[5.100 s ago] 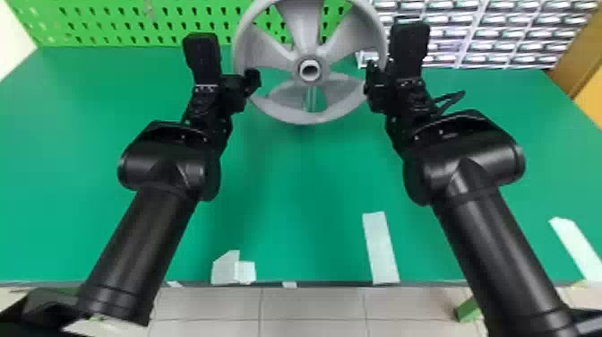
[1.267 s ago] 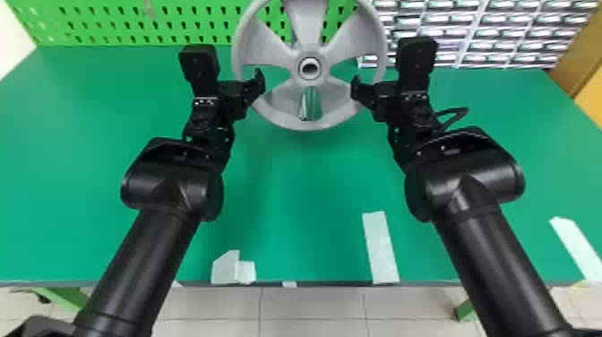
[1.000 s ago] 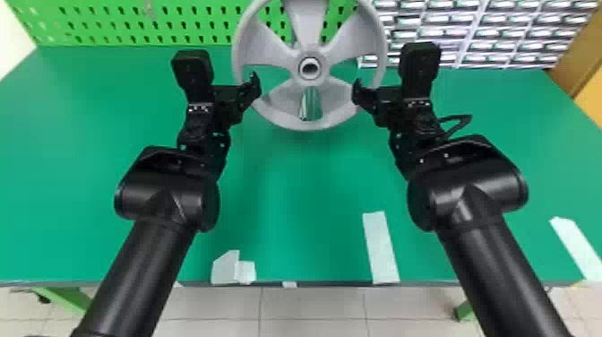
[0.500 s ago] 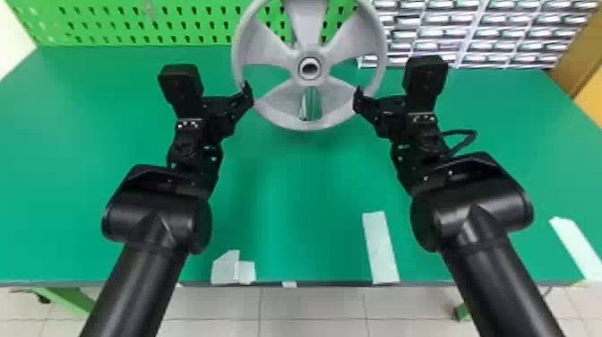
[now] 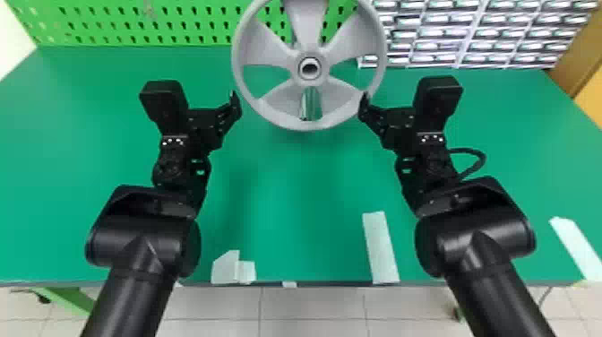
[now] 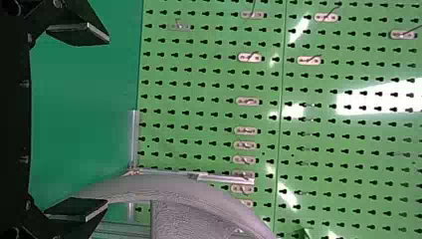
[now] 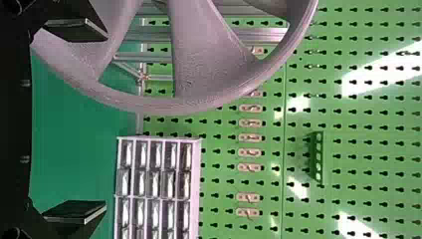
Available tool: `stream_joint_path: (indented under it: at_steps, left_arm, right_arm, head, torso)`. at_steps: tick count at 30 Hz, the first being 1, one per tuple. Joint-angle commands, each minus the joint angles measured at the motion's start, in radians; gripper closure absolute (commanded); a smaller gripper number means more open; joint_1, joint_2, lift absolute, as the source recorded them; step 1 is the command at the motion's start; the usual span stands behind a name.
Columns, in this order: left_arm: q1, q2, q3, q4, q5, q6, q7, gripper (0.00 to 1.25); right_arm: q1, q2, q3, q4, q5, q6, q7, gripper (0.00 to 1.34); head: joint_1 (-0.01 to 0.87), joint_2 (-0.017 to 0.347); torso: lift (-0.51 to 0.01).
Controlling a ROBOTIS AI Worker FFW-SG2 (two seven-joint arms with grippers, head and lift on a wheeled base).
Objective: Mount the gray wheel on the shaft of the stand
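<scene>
Gray wheel [image 5: 309, 123] noted upright at the far middle of the green table [image 5: 277, 179], its face and open-bored hub [image 5: 310, 68] toward the robot. A metal part of the stand [image 5: 311, 104] is visible through the opening below the hub. Seating of the wheel on the shaft: cannot be told from these views.

Left gripper [image 5: 235, 105]: released, fingers wide apart, located just beside the wheel's lower left rim. Left wrist view records the rim passing behind one finger [image 6: 77, 209].

Right gripper [image 5: 364, 106]: likewise released, fingers well separated, located at the lower right rim, which it partly overlaps in the head view. Right wrist view records one finger [image 7: 79, 29] in front of the wheel; contact cannot be confirmed. Neither gripper grasps the wheel.

Surroundings: green pegboard [image 5: 134, 24] behind the table; rack of small drawers [image 5: 466, 33] at the far right, partly behind the wheel; pale tape strips [image 5: 380, 247] on the table along its near side; tiled floor [image 5: 313, 309] beyond the near edge
</scene>
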Motion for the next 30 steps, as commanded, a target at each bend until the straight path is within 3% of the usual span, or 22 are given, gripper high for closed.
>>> stream_joint_path:
  at_steps: [1, 30]
  left_arm:
    - [0.027, 0.000, 0.015, -0.010, -0.010, -0.033, -0.018, 0.13]
    - [0.145, 0.002, 0.088, 0.007, -0.061, -0.155, -0.107, 0.13]
  right_arm:
    - [0.022, -0.005, -0.006, 0.003, 0.002, -0.042, 0.008, 0.11]
    - [0.125, -0.014, -0.046, 0.074, 0.024, -0.247, 0.104, 0.11]
  head:
    - [0.865, 0.052]
    - [0.865, 0.052]
  torso:
    - [-0.101]
    - [-0.101]
